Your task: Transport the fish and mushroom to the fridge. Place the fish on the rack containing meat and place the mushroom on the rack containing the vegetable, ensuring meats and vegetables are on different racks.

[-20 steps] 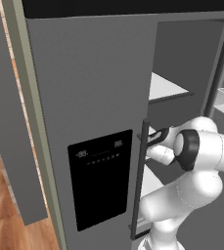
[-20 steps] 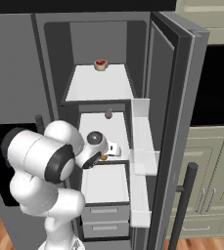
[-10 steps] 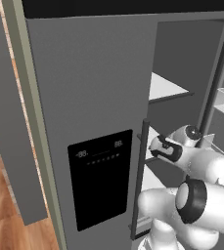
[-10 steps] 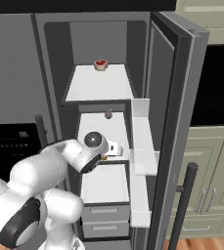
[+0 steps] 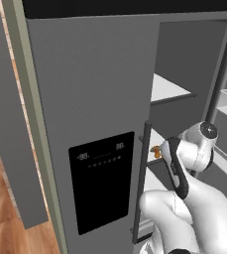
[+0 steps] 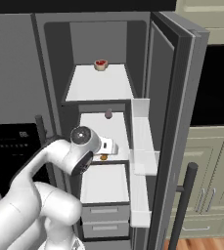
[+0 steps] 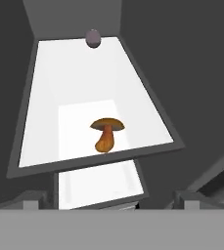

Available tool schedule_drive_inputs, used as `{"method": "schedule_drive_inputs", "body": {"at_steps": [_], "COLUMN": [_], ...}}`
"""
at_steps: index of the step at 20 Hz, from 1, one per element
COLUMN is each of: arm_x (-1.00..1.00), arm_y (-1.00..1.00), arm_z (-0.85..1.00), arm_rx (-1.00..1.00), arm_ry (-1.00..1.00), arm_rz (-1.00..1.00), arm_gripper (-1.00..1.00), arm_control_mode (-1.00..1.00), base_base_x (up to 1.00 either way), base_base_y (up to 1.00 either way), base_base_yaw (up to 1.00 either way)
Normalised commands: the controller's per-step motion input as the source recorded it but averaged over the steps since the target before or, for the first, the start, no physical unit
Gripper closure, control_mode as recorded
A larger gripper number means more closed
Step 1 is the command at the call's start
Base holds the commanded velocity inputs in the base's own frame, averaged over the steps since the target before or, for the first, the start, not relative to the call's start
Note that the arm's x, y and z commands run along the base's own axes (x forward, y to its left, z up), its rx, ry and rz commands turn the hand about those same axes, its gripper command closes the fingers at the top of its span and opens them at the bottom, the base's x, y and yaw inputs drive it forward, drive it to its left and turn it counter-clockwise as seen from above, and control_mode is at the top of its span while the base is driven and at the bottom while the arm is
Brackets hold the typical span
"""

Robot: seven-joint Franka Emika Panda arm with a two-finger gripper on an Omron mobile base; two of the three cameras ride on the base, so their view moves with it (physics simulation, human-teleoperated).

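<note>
Grey metal fridge [image 6: 182, 97] stands with its right door swung open. On its middle white shelf [image 7: 45, 97] the orange-brown mushroom [image 7: 106, 134] lies near the front edge, a small round greyish item [image 7: 93, 38] at the back edge. Gripper [image 6: 109, 146], jaws wide, holds nothing.
</note>
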Motion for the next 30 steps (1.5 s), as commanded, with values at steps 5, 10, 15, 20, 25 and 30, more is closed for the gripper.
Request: {"method": "schedule_drive_inputs", "body": {"at_steps": [5,10,15,20,25,30], "arm_x": [-0.85,-0.60,-0.34,-0.21,-0.06,-0.19], "arm_y": [0.07,0.26,0.20,0.10,0.16,0.19], "arm_z": [0.35,0.39,0.56,0.47,0.14,0.15], "arm_rx": [0.00,0.02,0.00,0.00,0.00,0.00], "arm_ry": [-0.01,0.02,0.01,0.00,0.00,0.00], "arm_rz": [0.00,0.00,0.00,-0.05,-0.02,-0.08], "arm_gripper": [-1.00,-1.00,-1.00,-1.00,-1.00,-1.00], "arm_control_mode": [-1.00,-1.00,-1.00,-1.00,-1.00,-1.00], "base_base_x": [0.00,0.00,0.00,0.00,0.00,0.00], "base_base_y": [0.00,0.00,0.00,0.00,0.00,0.00], "base_base_yaw": [0.00,0.00,0.00,0.00,0.00,0.00]}}
